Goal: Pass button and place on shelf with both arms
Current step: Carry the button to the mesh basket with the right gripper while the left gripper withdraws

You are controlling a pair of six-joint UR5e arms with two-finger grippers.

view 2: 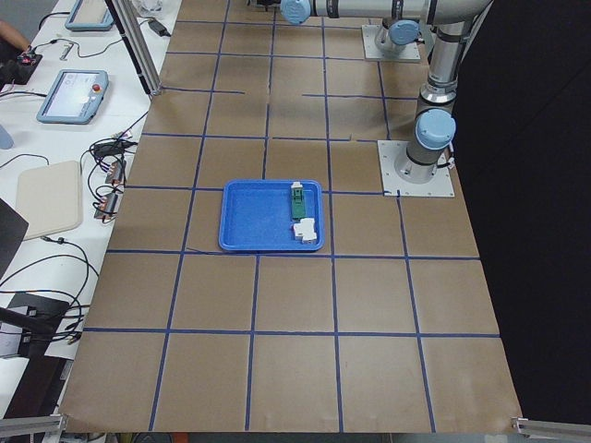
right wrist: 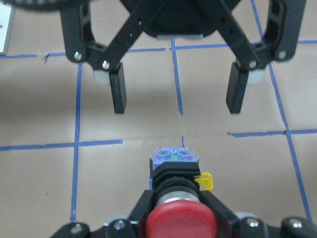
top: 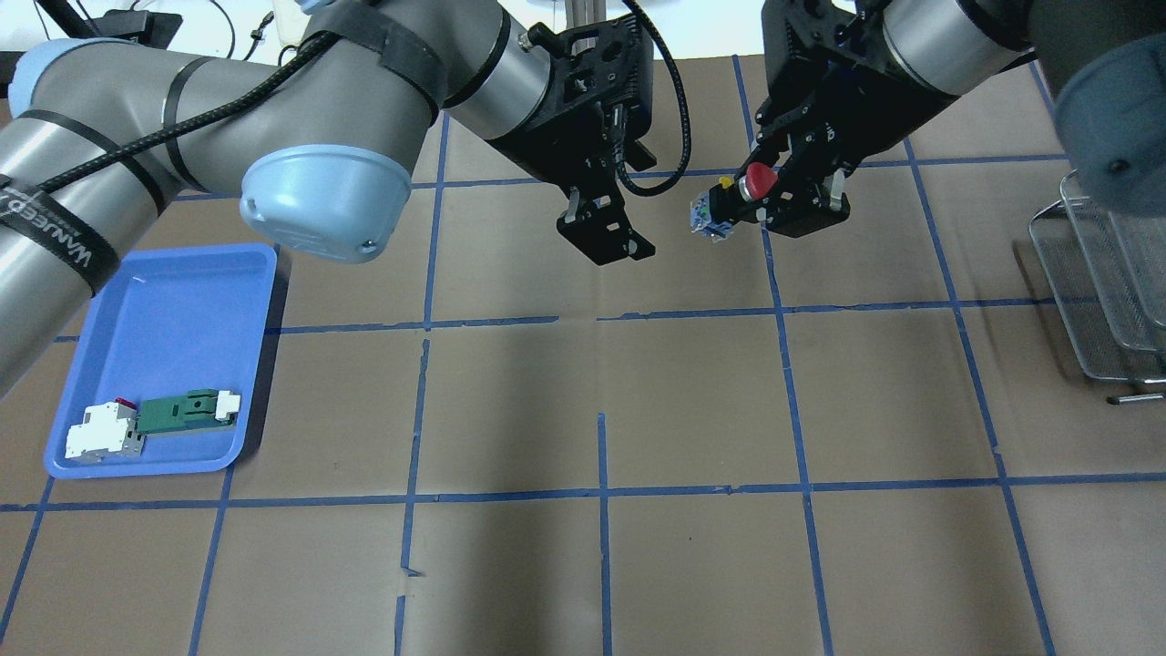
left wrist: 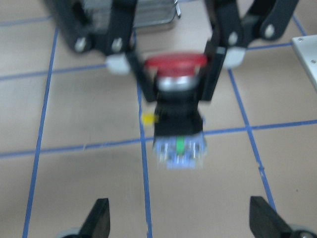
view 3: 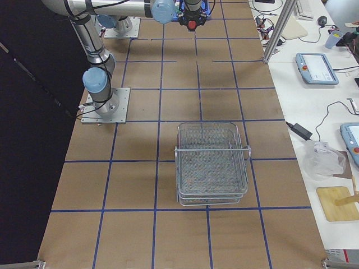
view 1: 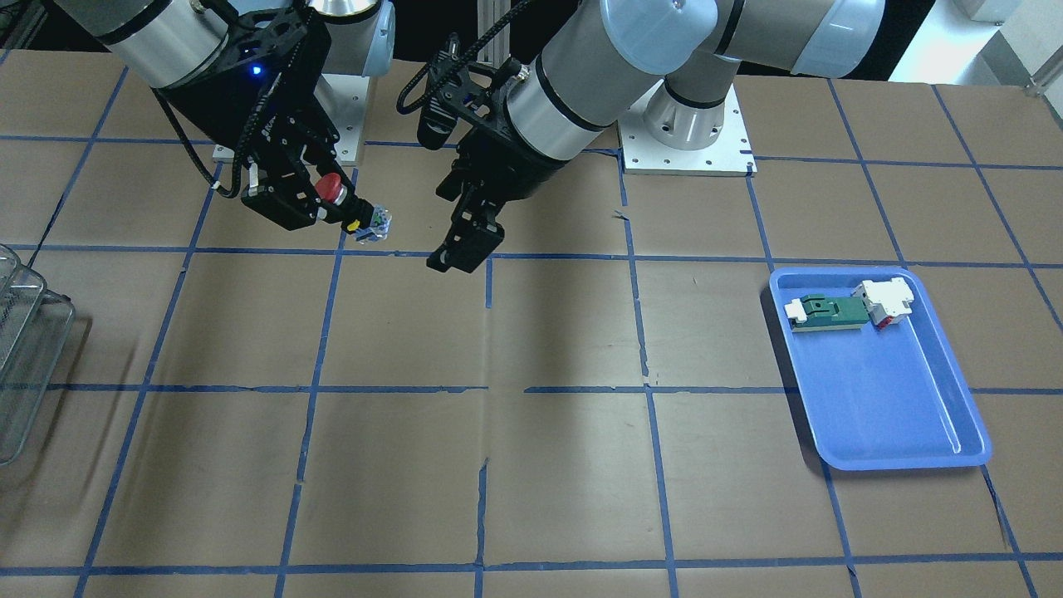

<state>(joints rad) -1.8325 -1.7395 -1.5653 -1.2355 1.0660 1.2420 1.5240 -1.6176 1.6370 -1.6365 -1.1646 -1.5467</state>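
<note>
Start at the right claw (left wrist: pixel 177 91). Its fingers are clamped on the button (right wrist: pixel 179 218), gripping the black body just under the red cap. The button hangs in the air above the surface (top: pixel 692 410), with its cap toward the right wrist and its pale terminal end pointing at the other arm.

Just beyond that end is the left claw (right wrist: pixel 178 94). Its fingers stand wide apart and face the button, near it but not touching.

Read this as the close of the pass, because only the right claw carries the part. The placing step is not yet done. The next move calls for the left claw to draw straight back so that its fingers clear the terminal end. The right arm can then carry the button to the shelf (view 3: pixel 213 148), which stands well apart on the robot's right. The grip is short and on a round body, so the button could twist.

Farthest off, on the robot's left, the blue tray (top: pixel 164 282) holds a green-and-white part (top: pixel 187 410) just beside a white block (top: pixel 102 435).

Note the limits:
- The left wrist view is blurred.
- The overhead and front views cut the shelf off at their edges.
- The left side view shows the left claw only at its top edge, and not the right claw.
- You cannot tell how much of each pad bears on the body.
</note>
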